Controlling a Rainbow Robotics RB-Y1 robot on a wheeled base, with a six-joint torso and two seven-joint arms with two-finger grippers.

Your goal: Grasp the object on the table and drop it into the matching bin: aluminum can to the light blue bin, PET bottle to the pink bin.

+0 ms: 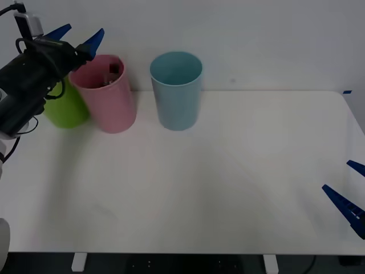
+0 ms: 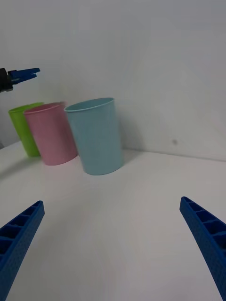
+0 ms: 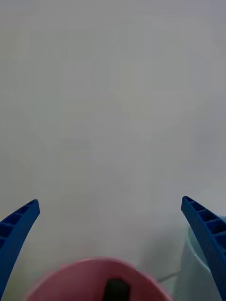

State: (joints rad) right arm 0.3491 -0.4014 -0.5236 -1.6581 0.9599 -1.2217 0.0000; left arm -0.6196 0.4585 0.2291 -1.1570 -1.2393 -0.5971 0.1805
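So the PET bottle [image 1: 113,73] is sitting inside the pink bin [image 1: 108,100], upper left of the front view, black cap poking up near the rim. Left gripper [image 1: 80,35] hangs above that bin with fingers spread wide, nothing held. Light blue bin [image 1: 176,91] stands just beside it on the table [image 1: 217,182]. Right gripper [image 1: 349,194] is low at the right edge, also open.

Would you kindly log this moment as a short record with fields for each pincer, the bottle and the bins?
left pincer: open, raised above the pink bin's rim
right pincer: open, low at the table's right edge
bottle: inside the pink bin, dark cap visible
light blue bin: upright, right of the pink bin
lime green bin: behind the left arm, left of the pink bin
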